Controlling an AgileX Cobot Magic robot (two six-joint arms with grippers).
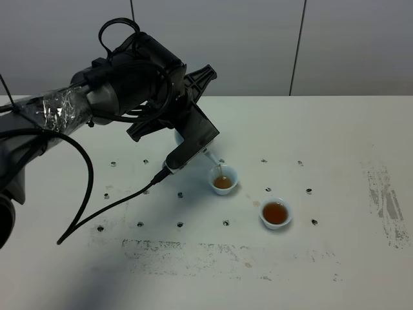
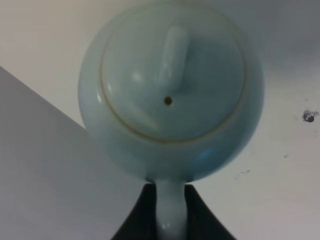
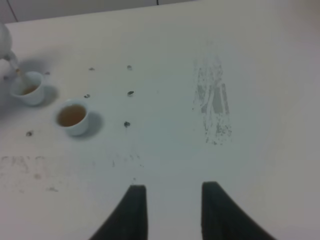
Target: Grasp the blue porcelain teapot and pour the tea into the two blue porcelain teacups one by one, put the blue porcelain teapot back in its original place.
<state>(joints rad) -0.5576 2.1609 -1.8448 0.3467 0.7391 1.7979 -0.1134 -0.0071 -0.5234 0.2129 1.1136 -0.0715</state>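
Observation:
The blue porcelain teapot point(image 2: 172, 95) fills the left wrist view, lid up, with its loop handle between my left gripper's point(image 2: 170, 205) dark fingers. In the exterior high view my left gripper point(image 1: 188, 143) holds the teapot tilted and mostly hides it. Only the spout point(image 1: 210, 155) shows, with a thin stream of tea falling into the left teacup point(image 1: 223, 180). The right teacup point(image 1: 275, 212) stands apart, full of brown tea. My right gripper point(image 3: 172, 210) is open and empty over bare table. The right wrist view also shows both teacups point(image 3: 29, 88) point(image 3: 73, 116).
The white table point(image 1: 335, 129) has small screw holes around the cups, scuffed grey marks at the right point(image 1: 387, 200) and along the front point(image 1: 193, 248). A black cable point(image 1: 116, 200) hangs from my left arm onto the table. A small tea stain point(image 1: 256, 203) lies between the cups.

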